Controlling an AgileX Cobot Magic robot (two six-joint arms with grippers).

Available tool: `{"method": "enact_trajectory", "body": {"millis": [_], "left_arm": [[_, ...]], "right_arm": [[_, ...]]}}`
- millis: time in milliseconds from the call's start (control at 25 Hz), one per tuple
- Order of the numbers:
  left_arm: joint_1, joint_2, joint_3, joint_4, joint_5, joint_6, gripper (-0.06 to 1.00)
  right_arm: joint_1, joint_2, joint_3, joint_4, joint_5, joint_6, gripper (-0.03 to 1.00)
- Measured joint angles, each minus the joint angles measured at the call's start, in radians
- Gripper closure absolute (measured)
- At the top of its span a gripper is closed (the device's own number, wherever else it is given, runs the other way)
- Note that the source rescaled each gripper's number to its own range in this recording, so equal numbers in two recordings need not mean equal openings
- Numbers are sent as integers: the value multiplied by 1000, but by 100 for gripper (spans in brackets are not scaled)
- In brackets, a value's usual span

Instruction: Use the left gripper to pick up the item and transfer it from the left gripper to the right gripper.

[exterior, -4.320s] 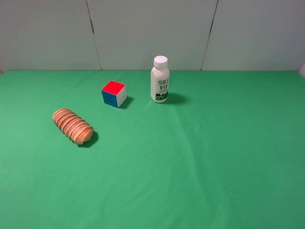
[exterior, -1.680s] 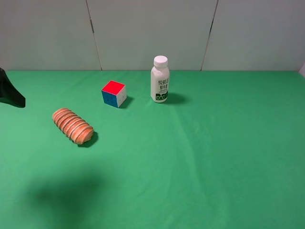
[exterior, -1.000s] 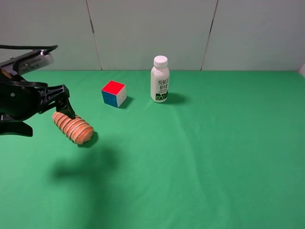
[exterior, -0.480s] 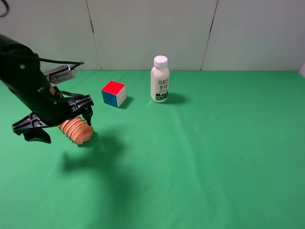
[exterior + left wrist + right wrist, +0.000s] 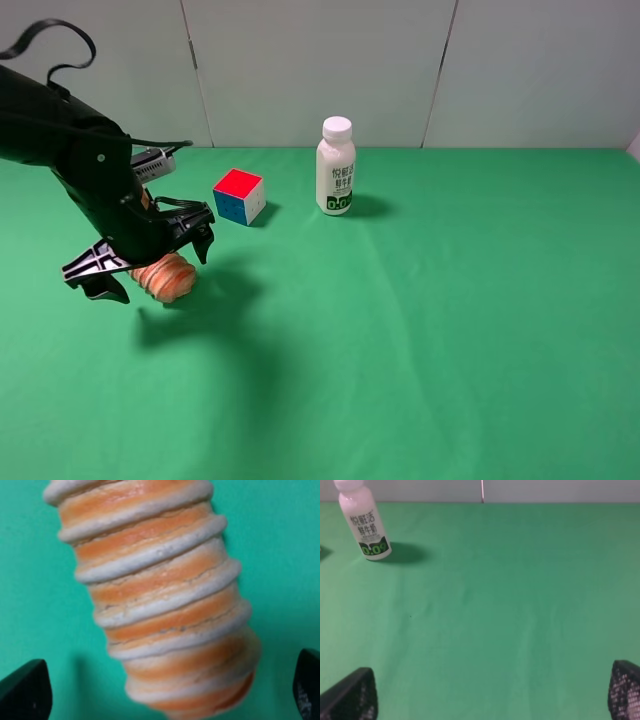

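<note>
Your left gripper (image 5: 150,268), the black jointed arm with claw fingers and a looping cable, hangs right over the item (image 5: 168,277), the orange-brown ridged cylinder with pale grooves, which lies on its side on the green cloth table (image 5: 450,330) at the left. The claws stand wide apart with the roll between them, and nothing is gripped.

In the left wrist view, green cloth shows between the item (image 5: 160,595) and each fingertip of the left gripper (image 5: 165,687), so neither finger touches it. The roll's long axis runs roughly across the line joining the two tips, a little skewed, so closing should pinch its narrow width. The tips flank the rounded end more than the middle, so judge whether you want to shift along the axis first. The tips are low, within a few centimetres of the cloth.

Beyond lies the red, blue and white puzzle cube (image 5: 238,195), well apart from the roll. Farther back stands the white milk bottle (image 5: 336,167), upright.

Your right gripper (image 5: 486,692) is out of the high view, its black fingers spread over bare cloth, far from the roll.
</note>
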Motion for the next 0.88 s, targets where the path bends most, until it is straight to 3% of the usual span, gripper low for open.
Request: {"method": "enact_trajectory", "body": {"millis": [560,720,880], "left_arm": [[0,94,-22,0,-39,-75,0],[0,94,-22,27,-40,-91,7],[0,94,-22,44,-40,-96,21]], "right_arm": [[0,0,0,0,0,0,-3],[0,0,0,0,0,0,-3],[0,0,0,0,0,0,-3]]}}
